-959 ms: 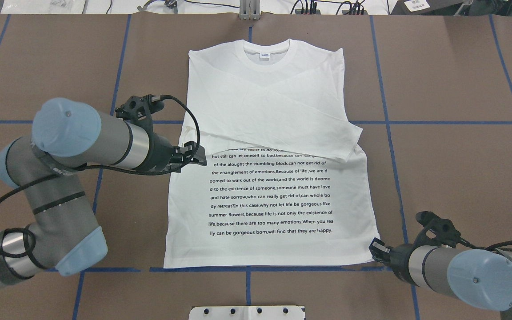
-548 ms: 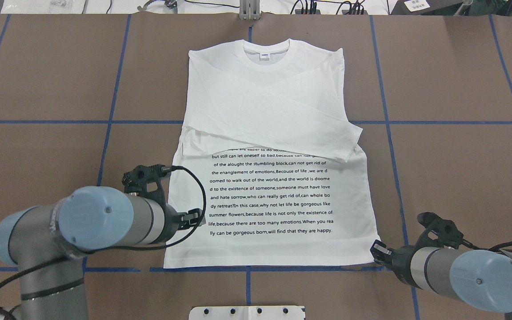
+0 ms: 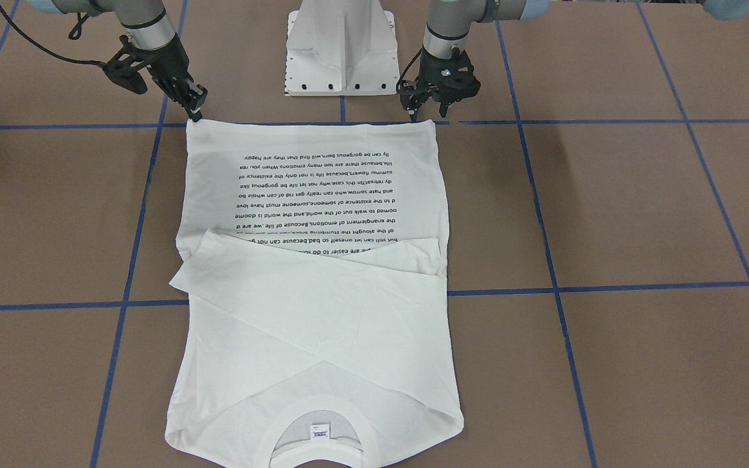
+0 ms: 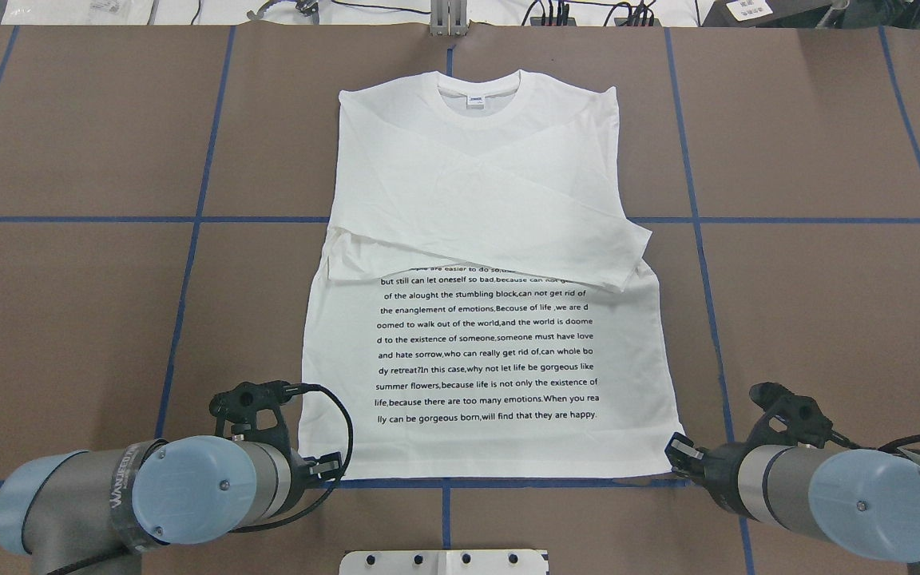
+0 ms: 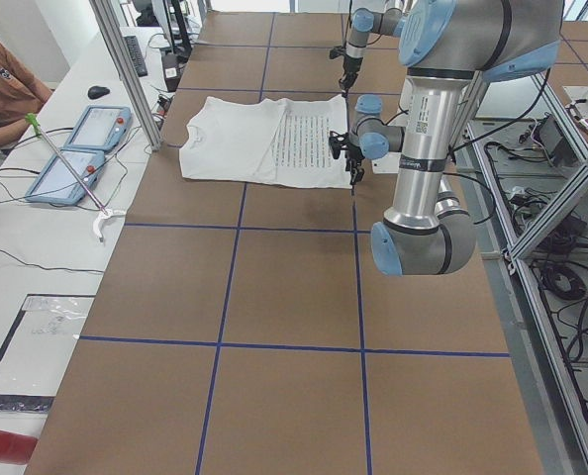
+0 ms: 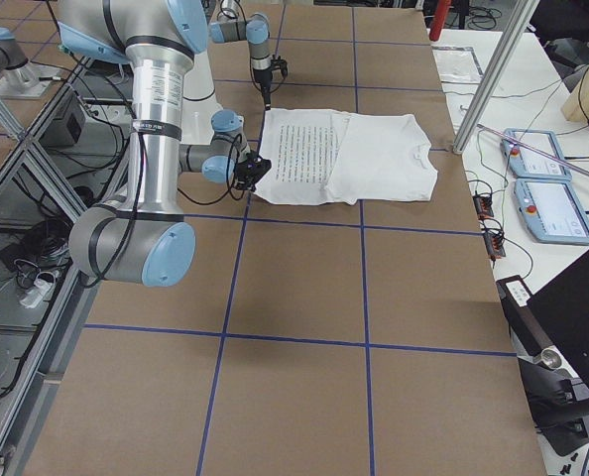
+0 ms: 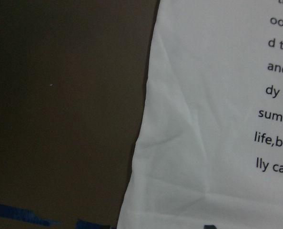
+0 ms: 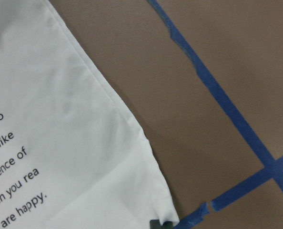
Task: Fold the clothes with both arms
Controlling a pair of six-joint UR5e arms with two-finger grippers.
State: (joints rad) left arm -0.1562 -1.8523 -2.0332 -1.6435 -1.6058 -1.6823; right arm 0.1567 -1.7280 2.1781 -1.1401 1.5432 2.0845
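Left hand (image 3: pixel 430 107) hovered with its jaws apart at one hem corner of the shirt (image 4: pixel 476 239), which lay flat on the tabletop (image 4: pixel 827 319). Right hand (image 3: pixel 192 104) sat at the other corner, jaws shut. A shallow pinch might catch only one layer and skew the fold.

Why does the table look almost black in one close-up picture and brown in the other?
Left wrist view: dim, so the table looks nearly black and the shirt greyish, perhaps shaded by the arm above. Right wrist view: brighter, with the table brown, sharp letters and a thin shadow under the shirt's edge. Overhead view: even light, crisp text.
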